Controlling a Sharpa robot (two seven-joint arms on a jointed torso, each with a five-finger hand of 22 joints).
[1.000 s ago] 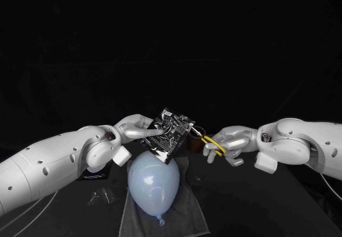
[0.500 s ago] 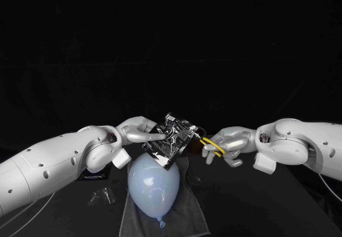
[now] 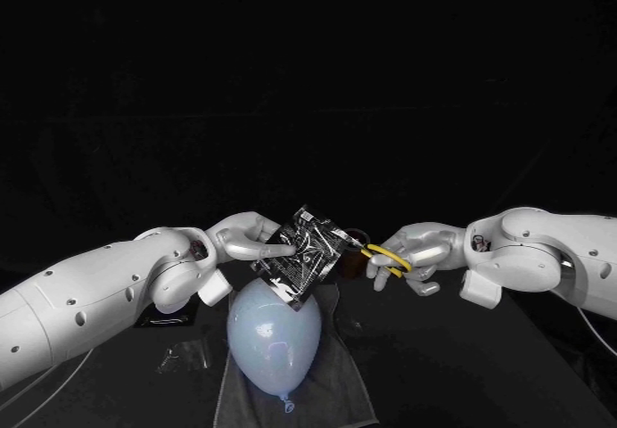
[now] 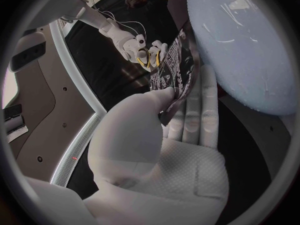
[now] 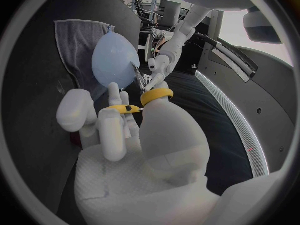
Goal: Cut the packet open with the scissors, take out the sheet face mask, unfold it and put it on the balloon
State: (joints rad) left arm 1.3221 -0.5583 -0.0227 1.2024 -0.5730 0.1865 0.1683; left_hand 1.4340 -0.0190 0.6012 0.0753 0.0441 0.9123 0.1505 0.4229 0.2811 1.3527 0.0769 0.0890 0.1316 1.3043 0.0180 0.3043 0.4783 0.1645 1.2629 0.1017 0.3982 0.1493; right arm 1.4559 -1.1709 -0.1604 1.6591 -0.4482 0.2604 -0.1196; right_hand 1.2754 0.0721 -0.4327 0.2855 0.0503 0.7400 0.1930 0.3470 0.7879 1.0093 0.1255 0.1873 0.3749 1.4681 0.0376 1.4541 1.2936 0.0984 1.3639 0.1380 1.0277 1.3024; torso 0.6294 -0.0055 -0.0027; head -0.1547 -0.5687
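Note:
My left hand [image 3: 247, 242] holds a black patterned packet [image 3: 306, 251] tilted in the air above the pale blue balloon [image 3: 274, 332]. In the left wrist view the packet [image 4: 180, 70] is pinched between thumb and fingers [image 4: 201, 110], with the balloon [image 4: 247, 45] beside it. My right hand [image 3: 415, 257] grips yellow-handled scissors [image 3: 381, 257]; their blades reach the packet's upper right edge. In the right wrist view the yellow handles [image 5: 140, 101] ring the fingers and the blades point toward the left hand [image 5: 157, 67] and the balloon [image 5: 114, 60].
The balloon lies on a grey towel [image 3: 341, 374] in the middle of the black table. A small dark item [image 3: 168, 316] and a clear wrapper [image 3: 180, 357] lie under the left arm. A brown object [image 3: 347, 265] sits behind the scissors.
The left hand has turned the packet slightly and shifted its grip. The scissors have stayed in about the same place at the packet's edge.

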